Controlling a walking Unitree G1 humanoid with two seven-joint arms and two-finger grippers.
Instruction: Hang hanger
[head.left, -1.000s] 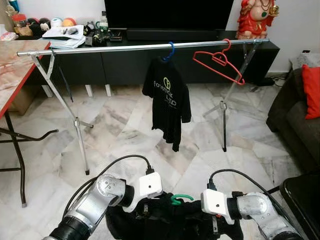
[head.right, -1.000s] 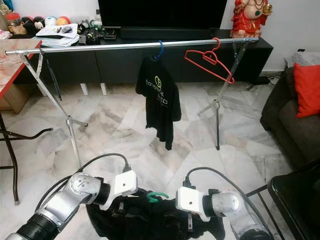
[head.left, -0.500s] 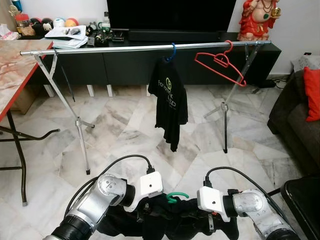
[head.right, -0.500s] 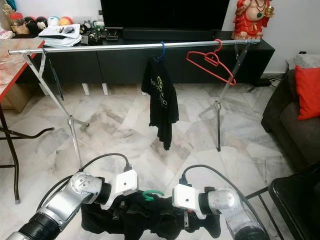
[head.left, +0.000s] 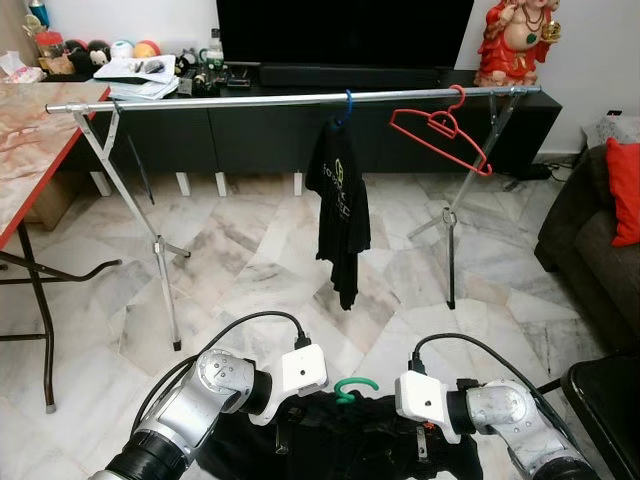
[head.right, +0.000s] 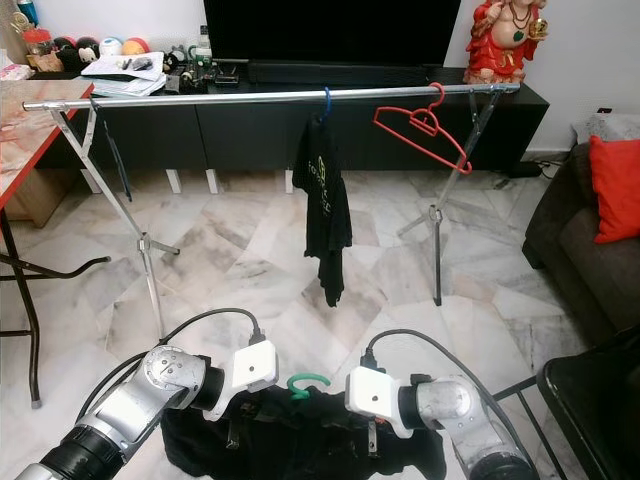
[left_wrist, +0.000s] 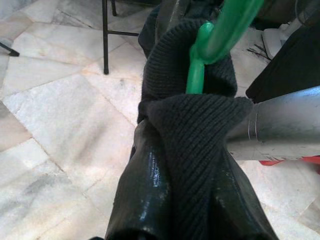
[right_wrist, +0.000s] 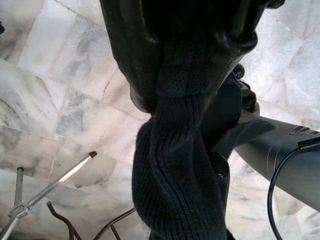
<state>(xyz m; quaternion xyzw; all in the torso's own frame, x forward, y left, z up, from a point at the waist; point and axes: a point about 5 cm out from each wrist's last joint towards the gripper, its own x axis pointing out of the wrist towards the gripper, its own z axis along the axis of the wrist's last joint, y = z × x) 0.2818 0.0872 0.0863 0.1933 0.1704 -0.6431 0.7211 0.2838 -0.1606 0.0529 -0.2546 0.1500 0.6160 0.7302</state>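
A black knit garment (head.left: 350, 440) on a green hanger, whose hook (head.left: 354, 388) sticks up, hangs low in front of me between both arms. My left gripper (left_wrist: 185, 145) is shut on one side of the garment's knit fabric (left_wrist: 190, 125), just below the green hanger neck (left_wrist: 196, 75). On the other side my right gripper (right_wrist: 185, 75) is shut on a bunched fold of the same garment (right_wrist: 175, 165). Ahead stands a silver clothes rail (head.left: 250, 100), well above and beyond the green hook.
On the rail hang a black T-shirt (head.left: 338, 190) on a blue hanger and a bare red hanger (head.left: 440, 135). Left is a red-edged table (head.left: 30, 150), right a dark sofa (head.left: 590, 240) with a red cushion. A TV cabinet (head.left: 250, 130) stands behind the rail.
The black T-shirt on the rail has turned from face-on to nearly edge-on. Both grippers still hold the garment, and the green hook stays between them. The view has shifted slightly.
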